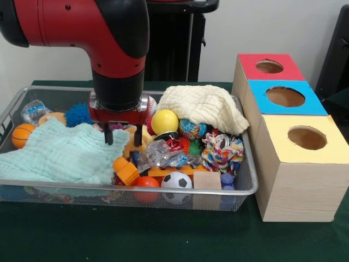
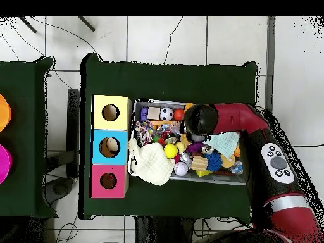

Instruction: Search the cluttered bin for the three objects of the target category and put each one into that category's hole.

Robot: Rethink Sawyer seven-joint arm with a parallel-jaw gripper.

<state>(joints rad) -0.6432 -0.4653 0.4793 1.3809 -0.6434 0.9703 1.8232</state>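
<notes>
one claw (image 1: pixel 121 136), one bin (image 1: pixel 248 183), three holes (image 1: pixel 284 96)

My table (image 1: pixel 163 240), green-clothed, carries the wire mesh bin (image 1: pixel 248 180) and, just beside it, three wooden hole-topped boxes (image 1: pixel 297 185).

Even, bright indoor light, soft shadows; slight blur, perhaps, in both views.

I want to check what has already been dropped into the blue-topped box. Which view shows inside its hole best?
The overhead view: it looks straight down the round hole of the blue-topped wooden box and shows a pale object inside. The front view sees that box at a slant, showing only the hole's inner wall.
</notes>
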